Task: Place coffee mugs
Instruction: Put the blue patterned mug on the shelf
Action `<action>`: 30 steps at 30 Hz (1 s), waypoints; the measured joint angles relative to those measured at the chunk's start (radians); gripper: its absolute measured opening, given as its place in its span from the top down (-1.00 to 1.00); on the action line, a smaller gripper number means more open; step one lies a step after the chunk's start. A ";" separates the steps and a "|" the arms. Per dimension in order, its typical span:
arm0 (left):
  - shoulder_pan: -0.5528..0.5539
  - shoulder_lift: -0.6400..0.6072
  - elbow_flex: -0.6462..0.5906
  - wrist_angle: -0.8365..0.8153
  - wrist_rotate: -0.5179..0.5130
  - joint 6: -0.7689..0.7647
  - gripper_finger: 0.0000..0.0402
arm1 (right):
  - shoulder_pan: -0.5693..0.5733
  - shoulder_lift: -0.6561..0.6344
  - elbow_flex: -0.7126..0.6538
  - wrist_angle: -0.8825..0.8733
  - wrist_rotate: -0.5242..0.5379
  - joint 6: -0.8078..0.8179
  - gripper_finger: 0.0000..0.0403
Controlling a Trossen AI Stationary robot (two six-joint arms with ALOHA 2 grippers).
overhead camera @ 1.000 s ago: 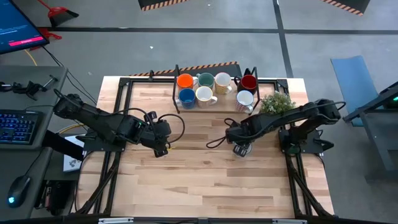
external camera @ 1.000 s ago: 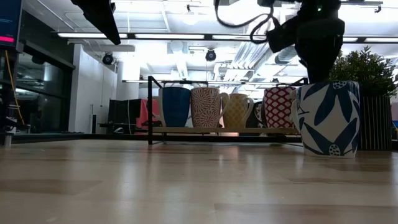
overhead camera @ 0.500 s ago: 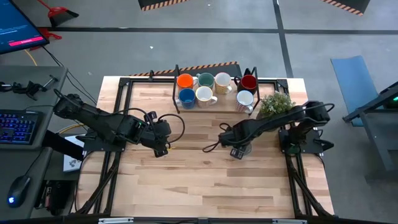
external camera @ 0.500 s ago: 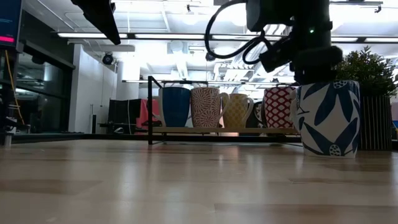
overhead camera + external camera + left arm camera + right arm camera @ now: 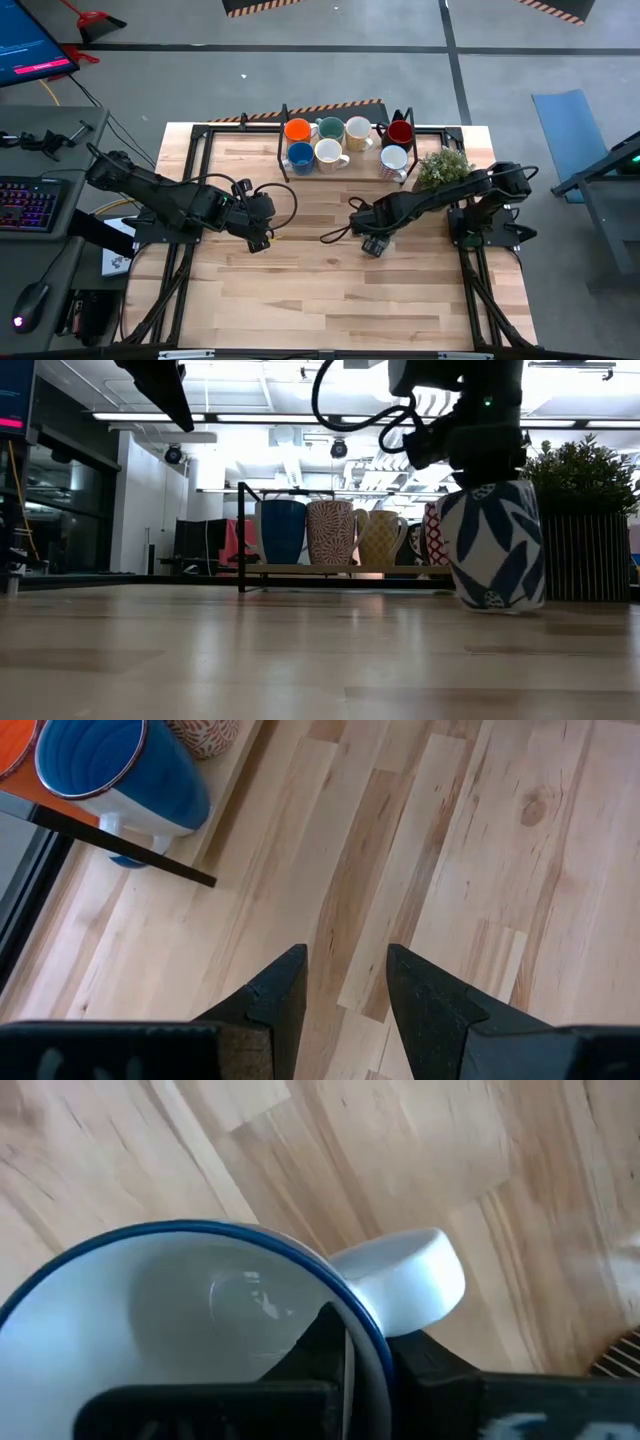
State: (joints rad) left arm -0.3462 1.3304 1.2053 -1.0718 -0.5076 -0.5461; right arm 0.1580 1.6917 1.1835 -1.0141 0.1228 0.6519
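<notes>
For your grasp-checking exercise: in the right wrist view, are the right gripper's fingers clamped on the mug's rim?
Yes: the right gripper has its fingers on either side of the blue-rimmed wall of the leaf-patterned mug.

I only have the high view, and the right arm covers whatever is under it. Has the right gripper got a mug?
Observer: Yes. The right wrist view shows the right gripper shut on the rim of the leaf-print mug, one finger inside and one outside, beside the handle.
Operator: Is it off the table?
Observer: In the low view I cannot tell. Its white side with blue leaves is directly under the gripper.
Operator: And the left gripper?
Observer: The left gripper is open with nothing between its fingers. It is over bare wood, near the blue mug.
</notes>
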 joint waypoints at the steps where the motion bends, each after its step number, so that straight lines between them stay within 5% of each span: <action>1: 0.000 0.000 0.000 0.000 0.000 0.000 0.36 | -0.001 0.000 0.000 0.004 0.001 0.003 0.95; 6: 0.000 0.000 0.000 0.000 0.000 0.000 0.36 | -0.003 0.008 0.060 -0.013 0.058 -0.030 0.98; 19: 0.000 0.000 0.000 0.000 0.000 0.000 0.36 | -0.156 0.004 0.465 -0.329 0.311 -0.242 0.99; 30: 0.000 0.000 0.000 0.000 0.000 0.000 0.36 | -0.423 0.003 0.502 -0.247 0.197 -0.493 1.00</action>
State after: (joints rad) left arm -0.3462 1.3304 1.2053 -1.0714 -0.5076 -0.5461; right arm -0.2654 1.6947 1.6859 -1.2610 0.3202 0.1591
